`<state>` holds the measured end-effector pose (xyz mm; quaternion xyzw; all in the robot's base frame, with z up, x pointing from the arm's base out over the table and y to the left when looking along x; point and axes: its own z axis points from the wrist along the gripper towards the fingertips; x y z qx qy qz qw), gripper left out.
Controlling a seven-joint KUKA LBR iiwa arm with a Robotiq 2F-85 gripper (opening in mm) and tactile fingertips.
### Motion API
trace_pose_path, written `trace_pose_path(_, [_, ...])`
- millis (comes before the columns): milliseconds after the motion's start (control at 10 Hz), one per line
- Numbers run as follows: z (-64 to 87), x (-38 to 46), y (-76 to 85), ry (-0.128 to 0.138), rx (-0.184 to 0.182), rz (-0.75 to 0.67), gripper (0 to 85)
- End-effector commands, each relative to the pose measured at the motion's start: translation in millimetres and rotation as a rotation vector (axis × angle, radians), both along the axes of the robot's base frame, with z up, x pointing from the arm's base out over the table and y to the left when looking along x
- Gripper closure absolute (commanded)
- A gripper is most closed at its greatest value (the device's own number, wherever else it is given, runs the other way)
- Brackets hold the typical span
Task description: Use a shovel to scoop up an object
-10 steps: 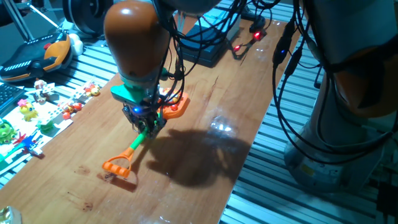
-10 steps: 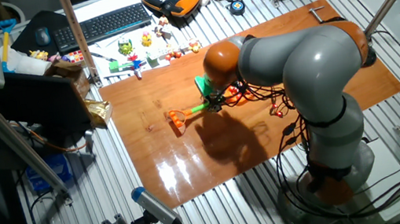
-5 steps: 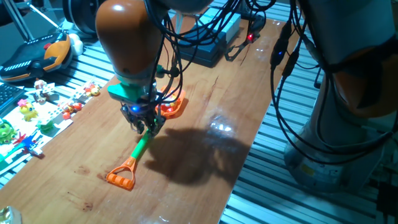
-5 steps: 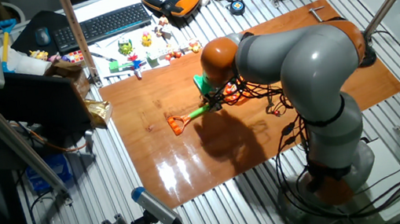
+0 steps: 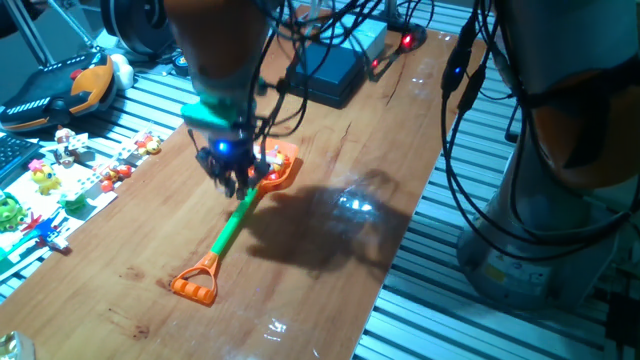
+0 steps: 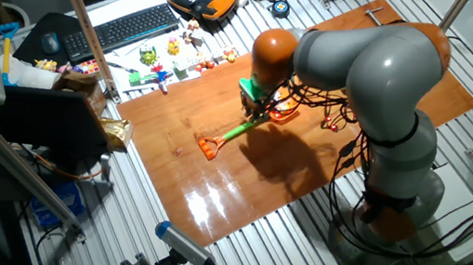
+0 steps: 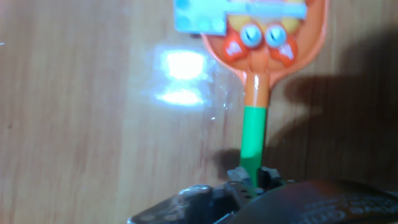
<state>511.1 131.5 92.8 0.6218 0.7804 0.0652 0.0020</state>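
Note:
The shovel has an orange blade (image 5: pixel 281 166), a green shaft (image 5: pixel 232 229) and an orange loop end (image 5: pixel 195 284) that rests on the wooden table (image 5: pixel 330 250). My gripper (image 5: pixel 236 182) is above the shaft close to the blade. In the hand view the shaft (image 7: pixel 253 137) runs up from between my fingertips (image 7: pixel 235 175) to the blade (image 7: pixel 311 43). The tiny red-orange and white object (image 7: pixel 260 38) lies in the blade. In the other fixed view the shovel (image 6: pixel 238 132) lies left of my gripper (image 6: pixel 258 112).
A pale blue block (image 7: pixel 199 15) sits at the blade's left rim. Small toy figures (image 5: pixel 45 180) lie on the slatted bench left of the table. A black box (image 5: pixel 335 70) and cables stand at the far end. A keyboard (image 6: pixel 131 26) lies beyond the toys.
The arm has risen and the gripper has shifted towards the blade end. The shovel has swung, so more green shaft shows, and the loop end has slid slightly towards the table's near end.

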Motion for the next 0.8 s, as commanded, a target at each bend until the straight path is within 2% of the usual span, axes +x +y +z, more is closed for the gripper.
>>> trace_pose_path(0, [4.9, 2.8, -5.2, -0.002, 0.0, 0.093, 84.3])
trace_pose_path(200, [21.4, 8.0, -23.9, 0.017, 0.016, 0.273, 84.3])
trace_pose_path(500, [45.2, 15.1, -61.0, 0.043, 0.009, 0.646, 84.3])
trace_pose_path(600, [50.0, 14.7, -70.6, 0.054, 0.019, 0.735, 84.3])
trace_pose_path(700, [53.5, 11.6, -75.6, 0.073, 0.01, 0.824, 84.3])
